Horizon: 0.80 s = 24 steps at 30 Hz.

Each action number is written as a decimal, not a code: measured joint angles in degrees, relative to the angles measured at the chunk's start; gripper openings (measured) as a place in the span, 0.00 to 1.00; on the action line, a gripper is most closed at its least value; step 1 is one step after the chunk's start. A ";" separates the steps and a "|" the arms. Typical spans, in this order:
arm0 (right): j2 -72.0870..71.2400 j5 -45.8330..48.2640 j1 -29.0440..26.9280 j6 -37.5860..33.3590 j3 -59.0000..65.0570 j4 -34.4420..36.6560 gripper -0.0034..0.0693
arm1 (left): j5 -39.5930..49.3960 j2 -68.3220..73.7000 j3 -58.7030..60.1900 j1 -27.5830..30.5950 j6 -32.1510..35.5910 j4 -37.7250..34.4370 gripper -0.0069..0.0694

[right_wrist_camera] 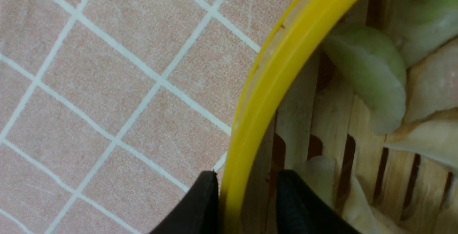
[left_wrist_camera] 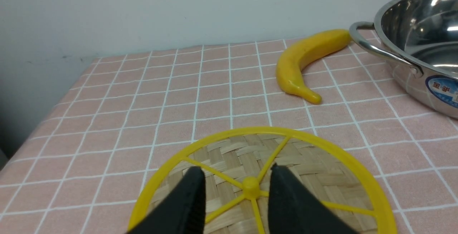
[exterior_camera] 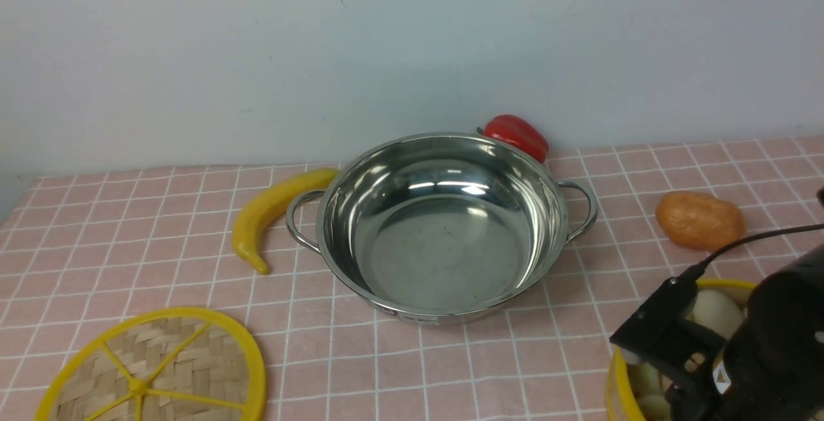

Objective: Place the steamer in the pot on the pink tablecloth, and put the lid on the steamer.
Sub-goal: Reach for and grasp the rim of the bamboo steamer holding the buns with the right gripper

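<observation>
Shiny steel pot (exterior_camera: 444, 305), round, wire-handled, sitting centrally on pink tablecloth (exterior_camera: 412, 376), white-gridded. Steamer (exterior_camera: 621, 382), slatted bamboo with smooth yellow plastic rim, lying at the pot's 4 o'clock. Lid (exterior_camera: 193, 369), flat woven disc, spoked yellow, resting at its 8 o'clock. Curved banana (exterior_camera: 257, 215) lying at 9 o'clock. Right arm (exterior_camera: 766, 344) reaching over the steamer; right claw (right_wrist_camera: 250, 194) spreading its tips either side of the rim, contact unclear. Left claw (left_wrist_camera: 238, 176) holding its tips apart, empty, facing the lid.
</observation>
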 joint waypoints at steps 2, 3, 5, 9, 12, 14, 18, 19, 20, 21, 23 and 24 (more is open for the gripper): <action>0.13 -0.14 0.00 0.00 0.00 0.09 0.38 | 0.00 0.00 0.00 0.00 0.00 0.00 0.41; 0.13 -0.14 0.00 0.00 0.00 0.27 0.36 | 0.00 0.00 0.00 0.00 0.00 0.00 0.41; 0.13 0.03 0.00 0.00 -0.12 0.80 0.29 | 0.00 0.00 0.00 0.00 0.00 0.00 0.41; 0.13 1.38 0.00 0.33 -0.22 1.55 0.13 | 0.00 0.00 0.00 0.00 0.00 0.00 0.41; 0.13 1.58 0.00 0.33 -0.29 1.43 0.13 | 0.00 0.00 0.00 0.00 0.00 0.00 0.41; -0.07 2.48 0.00 0.40 -0.72 0.57 0.13 | 0.00 0.00 0.00 0.00 0.00 0.00 0.41; -2.39 7.66 0.00 0.51 -3.59 -0.95 0.14 | 0.00 0.00 0.00 0.00 0.00 0.00 0.41; -2.83 8.51 0.00 0.51 -4.08 -0.96 0.14 | 0.00 0.00 0.00 0.00 0.00 0.00 0.41; -5.02 12.12 0.10 0.51 -6.28 -1.39 0.16 | 0.00 0.00 0.00 0.00 0.00 0.00 0.41; -6.02 14.35 0.36 0.51 -7.70 -1.86 0.17 | 0.00 0.00 0.00 0.00 0.00 0.00 0.41; -8.17 17.96 1.22 0.51 -10.37 -2.75 0.18 | 0.00 0.00 0.00 0.00 0.00 0.00 0.41; -8.98 19.13 2.15 0.58 -11.65 -3.70 0.19 | 0.00 0.00 0.00 0.00 0.00 0.00 0.41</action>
